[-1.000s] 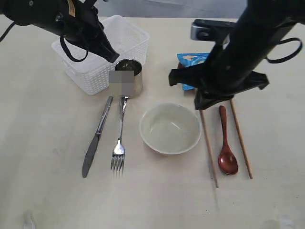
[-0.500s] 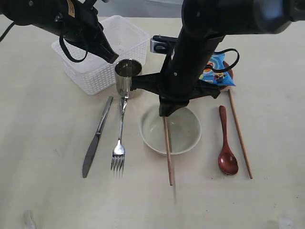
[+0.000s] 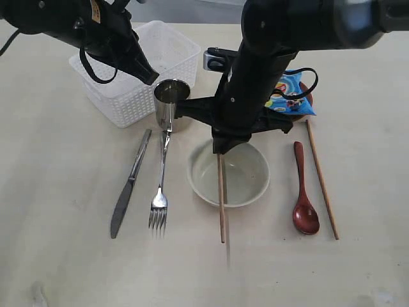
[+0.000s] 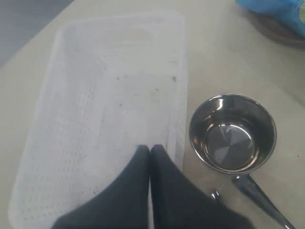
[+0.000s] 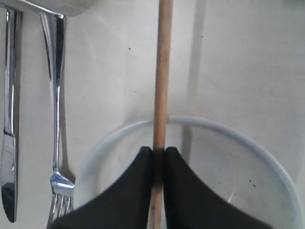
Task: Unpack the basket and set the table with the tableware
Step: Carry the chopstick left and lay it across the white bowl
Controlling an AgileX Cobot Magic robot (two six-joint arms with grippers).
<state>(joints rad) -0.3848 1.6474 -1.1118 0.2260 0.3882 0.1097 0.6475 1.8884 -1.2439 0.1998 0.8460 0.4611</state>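
Note:
My right gripper point(image 3: 220, 150) point(image 5: 158, 151) is shut on one brown chopstick point(image 3: 221, 204) point(image 5: 162, 71). It holds the stick above the cream bowl point(image 3: 246, 176) point(image 5: 228, 131), and the stick's far end reaches past the bowl's near rim. The other chopstick point(image 3: 321, 182) lies on the table point(image 3: 64, 243) right of the dark red spoon point(image 3: 303, 192). A knife point(image 3: 130, 184) and a fork point(image 3: 160, 185) lie left of the bowl. My left gripper point(image 3: 152, 78) point(image 4: 150, 149) is shut and empty, hovering at the edge of the white basket point(image 3: 128, 102) point(image 4: 95, 95), beside the steel cup point(image 3: 171, 102) point(image 4: 232, 132).
A blue chip bag point(image 3: 291, 93) lies behind the bowl to the right, resting on a small reddish-brown plate point(image 4: 276, 31). My right arm reaches across the middle of the table.
My right arm has swung left with the chopstick, from beside the spoon to over the bowl. The chip bag has come more into view behind it. The left arm has not moved.

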